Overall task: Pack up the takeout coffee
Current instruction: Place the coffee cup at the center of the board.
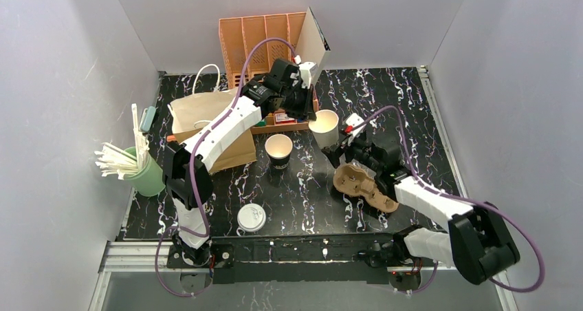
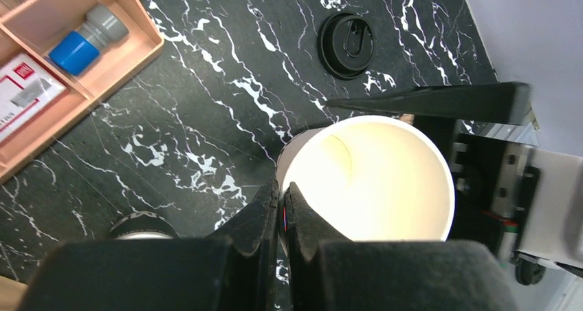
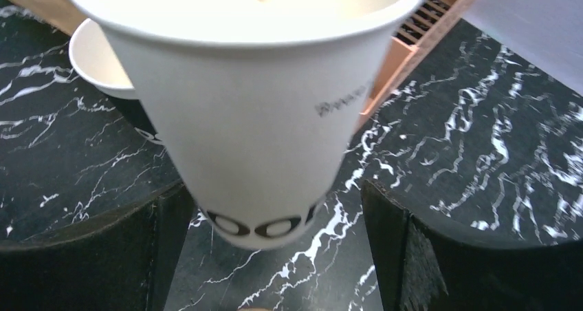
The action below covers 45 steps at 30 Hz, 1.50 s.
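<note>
Left gripper (image 2: 282, 190): clenched on the wall of the small white paper cup (image 1: 324, 122). One finger is inside the rim and one outside, and the pads pinch the paper between them.

Right gripper (image 3: 275, 194): released, jaws wide. One finger stands on each side of the cup's lower body with a visible gap on both sides, so neither touches it.

Cup: far centre of the black marble-patterned table (image 1: 412, 111), just right of the peach plastic tray (image 2: 130, 56). It is open-topped, pale cream inside, with no lid on it. In the right wrist view it leans, with a band of black rings round its base. I cannot tell whether the base rests on the table.

Matching black round plastic lid (image 2: 346, 44): flat on the table, apart from the cup and on the far side of it in the left wrist view.

Other items:
- Black paper cup with cream interior (image 1: 278, 149), upright, near-left of the white cup.
- Brown moulded-pulp cup carrier (image 1: 364, 187), near-right, beside the right arm.
- Flat white round lid (image 1: 251, 217), near edge of the table.
- Brown paper bag (image 1: 213, 129), lying at the left with the left arm across it.
- Green cup of white straws (image 1: 144, 170), left edge of the table.
- Peach slotted organiser (image 1: 265, 39), against the far wall.
</note>
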Available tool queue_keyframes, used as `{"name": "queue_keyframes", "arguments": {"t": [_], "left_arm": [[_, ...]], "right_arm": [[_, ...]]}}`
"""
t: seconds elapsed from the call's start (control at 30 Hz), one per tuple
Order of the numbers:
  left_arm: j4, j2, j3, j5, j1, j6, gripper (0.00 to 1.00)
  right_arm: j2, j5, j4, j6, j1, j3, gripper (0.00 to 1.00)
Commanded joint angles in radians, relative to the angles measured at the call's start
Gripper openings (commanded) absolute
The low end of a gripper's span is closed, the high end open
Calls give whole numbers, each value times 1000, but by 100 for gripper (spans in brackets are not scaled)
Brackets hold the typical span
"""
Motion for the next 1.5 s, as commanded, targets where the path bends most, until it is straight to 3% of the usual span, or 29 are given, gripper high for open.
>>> {"name": "queue_keyframes", "arguments": {"t": [0.0, 0.17, 0.3, 0.47, 0.57, 0.67, 0.9, 1.0, 1.3, 1.4, 1.47], "left_arm": [[53, -8, -35, -80, -10, 63, 0], [145, -2, -119, -169, -30, 130, 0], [203, 26, -149, -219, -55, 180, 0], [305, 48, -205, -279, -94, 230, 0], [347, 58, -239, -292, -102, 231, 0], [373, 65, -259, -306, -103, 228, 0], [421, 63, -311, -328, -112, 226, 2], [430, 56, -325, -336, -111, 224, 9], [417, 14, -310, -334, -111, 215, 47], [418, -27, -296, -319, -111, 234, 69], [412, -61, -293, -327, -111, 241, 79]], "right_arm": [[-159, 148, -79, 77, 2, -23, 98], [-352, 196, -340, 135, 3, -17, 98], [-391, 527, -604, 391, 0, 85, 98], [-63, 583, -1083, 584, -30, 429, 98], [137, 477, -1296, 619, -147, 588, 98], [243, 352, -1381, 641, -284, 672, 98], [351, 331, -1362, 772, -334, 763, 98], [384, 353, -1340, 791, -356, 748, 98], [450, 479, -1262, 824, -372, 720, 98], [476, 484, -1249, 834, -371, 716, 98], [493, 491, -1240, 840, -371, 715, 98]]}}
